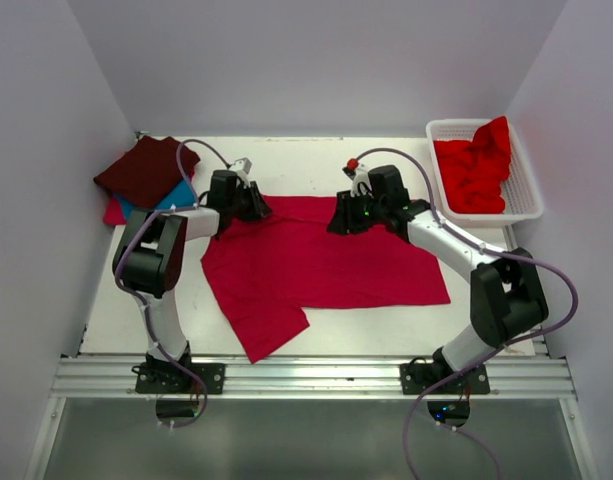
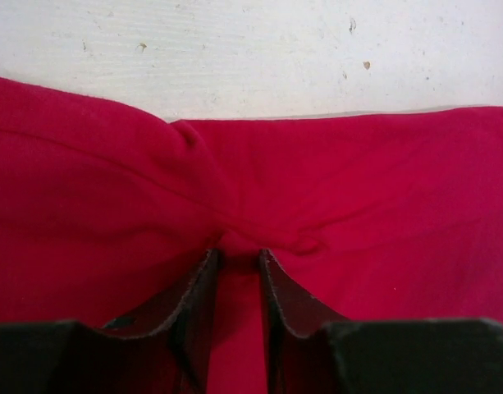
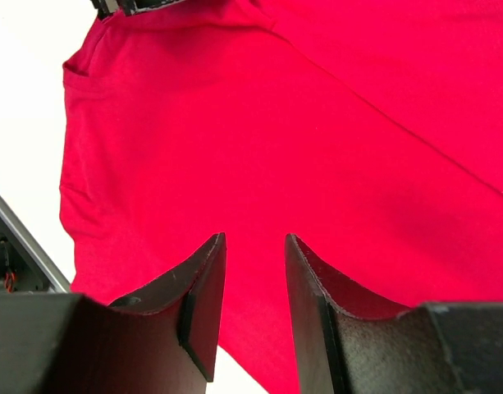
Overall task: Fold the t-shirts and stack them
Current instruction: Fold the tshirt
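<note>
Right now the fold of the crimson-pink shirt [image 1: 326,265] is in hand: it lies spread across the middle of the table [image 1: 286,160], w/ the left arm reaching to its far edge. The left end effector [image 2: 237,258] is clamped on that edge near the far-left corner; the cloth puckers into a small bunch at the tips of its fingers [image 2: 203,283]. The right end effector [image 3: 255,246] hovers well above the shirt further right, jaws only a little apart w/ red cloth showing between them, but there's no pucker, so it has no hold yet. Three shirts are already stacked at the far-left corner: dark maroon shirt [image 1: 144,168] on top, teal shirt [image 1: 178,195] and pink-red shirt [image 1: 113,212] peeking out under it. The bright red shirt [image 1: 476,170] waits in the white basket [image 1: 526,190]. Next move prob. calls for a confirmed grip on the right, then lifting both points together and carrying the far edge toward the near edge, evenly, so the fold lands square.
</note>
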{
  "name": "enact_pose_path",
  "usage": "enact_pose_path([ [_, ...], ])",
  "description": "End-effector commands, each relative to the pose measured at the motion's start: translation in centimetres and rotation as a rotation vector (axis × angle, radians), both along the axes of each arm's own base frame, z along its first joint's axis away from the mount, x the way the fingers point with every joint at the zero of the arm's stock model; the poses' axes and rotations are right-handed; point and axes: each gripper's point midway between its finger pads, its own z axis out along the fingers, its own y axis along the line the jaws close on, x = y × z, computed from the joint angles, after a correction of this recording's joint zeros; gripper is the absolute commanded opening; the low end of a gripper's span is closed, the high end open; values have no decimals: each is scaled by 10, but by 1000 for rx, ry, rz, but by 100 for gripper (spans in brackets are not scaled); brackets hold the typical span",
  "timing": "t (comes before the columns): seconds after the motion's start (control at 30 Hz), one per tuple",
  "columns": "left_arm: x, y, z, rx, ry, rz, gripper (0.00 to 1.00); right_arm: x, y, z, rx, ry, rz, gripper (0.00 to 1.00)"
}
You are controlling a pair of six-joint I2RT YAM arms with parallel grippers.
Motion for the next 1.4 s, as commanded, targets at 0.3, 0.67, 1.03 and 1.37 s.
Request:
enact_pose_path([
  [0.3, 1, 0, 6, 15, -31, -12, 0, -2, -6, 14, 18, -60, -34, 37],
  [0.67, -30, -12, 42, -2, -77, -52, 0, -6, -8, 17, 26, -69, -38, 36],
  [1.03, -70, -46, 34, -16, -12, -111, 11, -7, -10, 12, 16, -62, -39, 40],
  [1.37, -78, -33, 83, 11, -175, -14, 72, -7, -13, 3, -14, -54, -44, 47],
])
